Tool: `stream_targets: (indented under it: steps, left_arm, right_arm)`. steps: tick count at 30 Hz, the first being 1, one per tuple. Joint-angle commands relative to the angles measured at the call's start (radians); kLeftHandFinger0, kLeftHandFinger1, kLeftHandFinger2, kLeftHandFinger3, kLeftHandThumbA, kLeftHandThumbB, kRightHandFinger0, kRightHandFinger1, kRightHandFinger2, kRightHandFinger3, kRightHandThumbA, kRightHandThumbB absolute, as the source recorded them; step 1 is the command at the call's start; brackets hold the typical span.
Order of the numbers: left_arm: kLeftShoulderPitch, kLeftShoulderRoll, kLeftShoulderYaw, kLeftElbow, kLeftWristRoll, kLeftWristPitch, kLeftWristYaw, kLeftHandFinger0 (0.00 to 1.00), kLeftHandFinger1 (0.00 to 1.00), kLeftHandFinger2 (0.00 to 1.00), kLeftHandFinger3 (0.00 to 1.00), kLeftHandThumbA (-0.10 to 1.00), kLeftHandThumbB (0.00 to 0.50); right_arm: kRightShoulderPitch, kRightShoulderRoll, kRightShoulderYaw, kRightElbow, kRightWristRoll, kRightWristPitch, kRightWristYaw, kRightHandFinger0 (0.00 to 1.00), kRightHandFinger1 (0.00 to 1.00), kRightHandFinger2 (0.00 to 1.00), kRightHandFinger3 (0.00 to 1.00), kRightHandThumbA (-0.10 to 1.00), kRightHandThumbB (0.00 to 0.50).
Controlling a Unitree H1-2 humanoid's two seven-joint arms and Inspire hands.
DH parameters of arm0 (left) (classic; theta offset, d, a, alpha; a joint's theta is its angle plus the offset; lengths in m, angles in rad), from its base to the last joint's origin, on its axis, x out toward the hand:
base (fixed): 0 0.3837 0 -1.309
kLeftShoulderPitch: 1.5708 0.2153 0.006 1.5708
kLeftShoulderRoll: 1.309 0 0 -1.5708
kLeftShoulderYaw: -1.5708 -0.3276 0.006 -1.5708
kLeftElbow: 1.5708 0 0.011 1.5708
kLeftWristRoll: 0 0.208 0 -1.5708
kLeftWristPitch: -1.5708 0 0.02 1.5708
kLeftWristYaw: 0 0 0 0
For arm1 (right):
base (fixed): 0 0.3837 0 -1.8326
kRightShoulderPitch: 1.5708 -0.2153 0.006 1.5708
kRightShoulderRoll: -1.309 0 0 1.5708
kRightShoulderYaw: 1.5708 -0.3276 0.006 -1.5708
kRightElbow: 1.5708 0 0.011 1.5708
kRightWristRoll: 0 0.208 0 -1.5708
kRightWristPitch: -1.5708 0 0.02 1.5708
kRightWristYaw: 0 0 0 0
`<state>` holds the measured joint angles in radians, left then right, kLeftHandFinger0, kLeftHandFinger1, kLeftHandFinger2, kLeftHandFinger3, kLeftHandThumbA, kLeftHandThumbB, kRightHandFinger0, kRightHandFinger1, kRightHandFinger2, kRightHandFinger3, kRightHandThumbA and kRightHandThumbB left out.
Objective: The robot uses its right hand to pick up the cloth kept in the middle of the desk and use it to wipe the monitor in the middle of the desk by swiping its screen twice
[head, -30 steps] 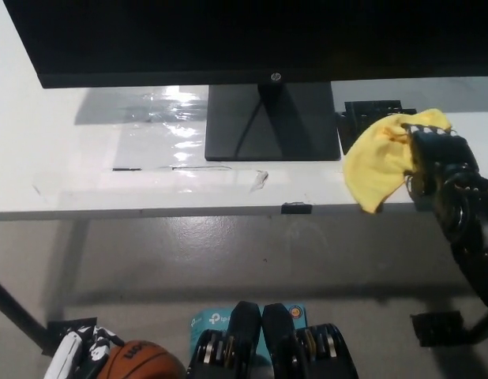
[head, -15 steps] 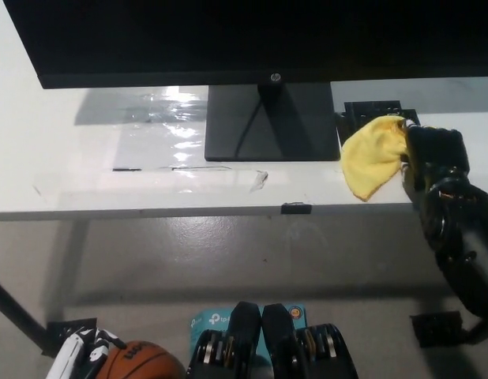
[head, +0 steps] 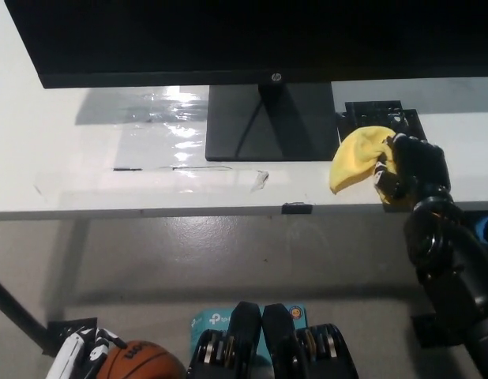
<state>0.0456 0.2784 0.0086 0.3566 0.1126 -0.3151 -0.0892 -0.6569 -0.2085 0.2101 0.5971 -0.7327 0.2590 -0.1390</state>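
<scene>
Leftward since before, the right hand (head: 408, 167) clutches the yellow cloth (head: 356, 156) above the desk (head: 86, 174), the monitor (head: 228, 39) up-left (left hand (head: 74, 357) low, fingers unclear).

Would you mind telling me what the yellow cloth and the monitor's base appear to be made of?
The yellow cloth, held in the right hand, looks like soft matte fabric, maybe microfibre: it folds and hangs limp. The monitor's base looks like smooth dark plastic or painted metal, flat and faintly sheened; which one cannot be told.

Single head view, steeply downward over the desk (head: 86, 189) front edge, monitor (head: 252, 39) base and floor.
</scene>
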Motion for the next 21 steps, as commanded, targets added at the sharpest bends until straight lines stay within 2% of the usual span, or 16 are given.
stream_targets:
  steps: [1,3,4,5,6,7,8,9,12,14,15,17,21]
  left_arm:
    - [0.002,0.022,0.001,-0.012,-0.013,-0.032,-0.013,0.0,0.0,0.0,0.04,0.79,0.5]
    - [0.004,0.018,0.005,-0.013,-0.023,-0.024,-0.017,0.0,0.0,0.0,0.04,0.77,0.5]
    - [0.005,0.018,0.006,-0.013,-0.024,-0.023,-0.018,0.0,0.0,0.0,0.04,0.78,0.5]
    - [0.007,0.018,0.006,-0.012,-0.024,-0.024,-0.019,0.0,0.0,0.0,0.04,0.78,0.5]
    - [0.009,0.018,0.004,-0.019,-0.006,-0.014,-0.009,0.0,0.0,0.0,0.04,0.8,0.5]
    - [0.009,0.017,0.005,-0.021,-0.007,-0.013,-0.008,0.0,0.0,0.0,0.04,0.8,0.5]
    - [0.01,0.016,0.005,-0.019,-0.01,-0.014,-0.01,0.0,0.0,0.0,0.04,0.79,0.5]
    - [0.008,0.015,0.006,-0.011,-0.016,-0.028,-0.01,0.0,0.0,0.0,0.04,0.78,0.5]
    - [0.006,0.014,0.01,-0.002,-0.017,-0.034,-0.006,0.0,0.0,0.0,0.04,0.78,0.5]
    - [0.009,0.015,0.01,0.0,-0.01,-0.046,0.0,0.0,0.0,0.0,0.04,0.79,0.5]
    - [0.008,0.015,0.01,0.005,-0.013,-0.052,-0.002,0.0,0.0,0.0,0.05,0.8,0.5]
    - [0.012,0.013,0.012,0.013,-0.026,-0.07,-0.006,0.0,0.0,0.0,0.03,0.78,0.5]
    - [0.015,0.013,0.014,0.017,-0.034,-0.064,-0.01,0.0,0.0,0.0,0.02,0.78,0.5]
  right_arm:
    - [0.018,0.04,-0.113,0.004,0.161,-0.071,-0.083,0.0,0.05,0.38,0.26,-0.1,0.031]
    - [0.023,0.069,-0.189,-0.01,0.221,-0.027,-0.063,0.0,0.09,0.43,0.28,-0.1,0.041]
    - [0.026,0.074,-0.206,-0.012,0.229,-0.027,-0.059,0.0,0.01,0.34,0.2,-0.1,0.04]
    - [0.027,0.077,-0.21,-0.014,0.225,-0.027,-0.057,0.0,0.0,0.32,0.17,-0.1,0.038]
    - [0.032,0.095,-0.257,-0.035,0.266,-0.005,-0.057,0.0,0.0,0.28,0.37,-0.1,0.037]
    - [0.036,0.102,-0.279,-0.045,0.288,-0.016,-0.061,0.0,0.0,0.23,0.33,-0.1,0.031]
    - [0.04,0.108,-0.302,-0.061,0.311,-0.005,-0.042,0.0,0.0,0.04,0.23,-0.1,0.0]
    - [0.048,0.115,-0.336,-0.104,0.348,0.006,-0.026,0.0,0.0,0.01,0.22,-0.1,0.0]
    - [0.047,0.146,-0.434,-0.185,0.453,0.026,-0.007,0.0,0.0,0.0,0.1,-0.1,0.0]
    - [0.043,0.155,-0.465,-0.23,0.473,0.035,-0.012,0.0,0.0,0.0,0.15,-0.1,0.0]
    - [0.036,0.167,-0.497,-0.259,0.495,0.069,-0.018,0.0,0.0,0.01,0.22,-0.1,0.0]
    - [0.026,0.198,-0.571,-0.321,0.577,0.098,-0.021,0.0,0.0,0.0,0.15,-0.1,0.0]
    - [-0.008,0.213,-0.65,-0.389,0.659,0.116,-0.022,0.0,0.0,0.0,0.15,-0.1,0.0]
